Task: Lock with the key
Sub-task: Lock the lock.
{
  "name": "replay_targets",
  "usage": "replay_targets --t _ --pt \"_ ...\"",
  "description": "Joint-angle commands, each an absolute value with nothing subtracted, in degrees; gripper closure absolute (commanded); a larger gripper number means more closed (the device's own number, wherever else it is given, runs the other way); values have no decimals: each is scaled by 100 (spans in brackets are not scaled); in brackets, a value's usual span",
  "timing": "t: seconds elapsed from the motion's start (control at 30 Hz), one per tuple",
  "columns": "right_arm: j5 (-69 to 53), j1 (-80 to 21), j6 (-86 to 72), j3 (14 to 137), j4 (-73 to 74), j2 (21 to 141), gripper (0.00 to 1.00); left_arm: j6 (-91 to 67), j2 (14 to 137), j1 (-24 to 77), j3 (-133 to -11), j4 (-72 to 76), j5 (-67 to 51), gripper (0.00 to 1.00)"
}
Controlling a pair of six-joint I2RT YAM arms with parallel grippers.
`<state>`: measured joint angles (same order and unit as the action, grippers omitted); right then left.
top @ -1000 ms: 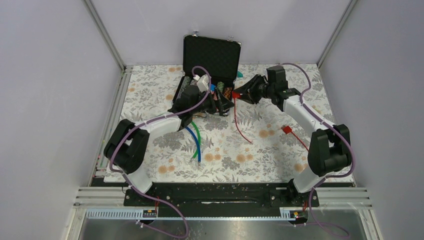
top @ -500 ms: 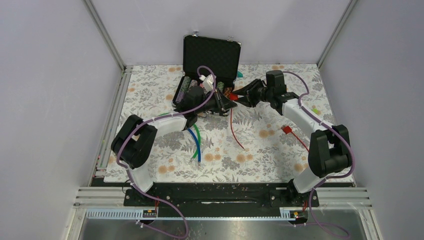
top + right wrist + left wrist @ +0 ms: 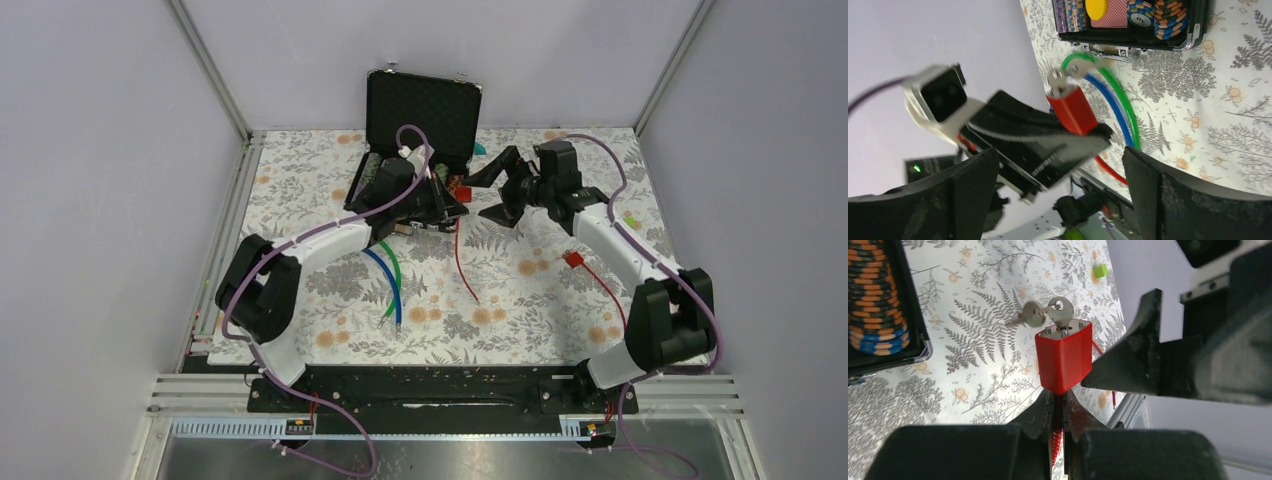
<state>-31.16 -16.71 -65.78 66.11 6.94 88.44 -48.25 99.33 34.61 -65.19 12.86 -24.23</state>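
Plain pale grey walls [image 3: 100, 150] close in the counter [image 3: 300, 180] at its far, left and right edges. A cloth [image 3: 520, 330] printed with grey ferns and orange flowers covers it (evenly lit, no hard shadows). Metal posts [image 3: 208, 68] rise from both far corners, and a metal rail [image 3: 200, 392] runs along the near edge.

The counter [image 3: 300, 190] wears a cloth printed with grey ferns and orange flowers. At its far middle stands an open black hard-shell case [image 3: 423, 105], lid upright. Near the centre lie a green cable [image 3: 396, 268] and a blue cable [image 3: 398, 308], close together, with a thin red cable [image 3: 461, 262] just beside them. Farther right rest a small red block [image 3: 573, 260] and a tiny green cube [image 3: 1100, 271].
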Motion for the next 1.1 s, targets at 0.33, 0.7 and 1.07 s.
replay_targets --t 0.33,0.7,1.07 --pt "-2890 -2606 -2851 6112 1324 6811 16 -5775 9462 3226 -9060 -2578 -1872 100" --pt "-123 -4273 -2348 6657 1865 6862 33 -6786 8694 3226 -8655 -2849 -1979 100" --pt "-441 -4689 -2498 6417 1481 6754 100 -6493 7728 3224 -7511 -2294 -2017 88"
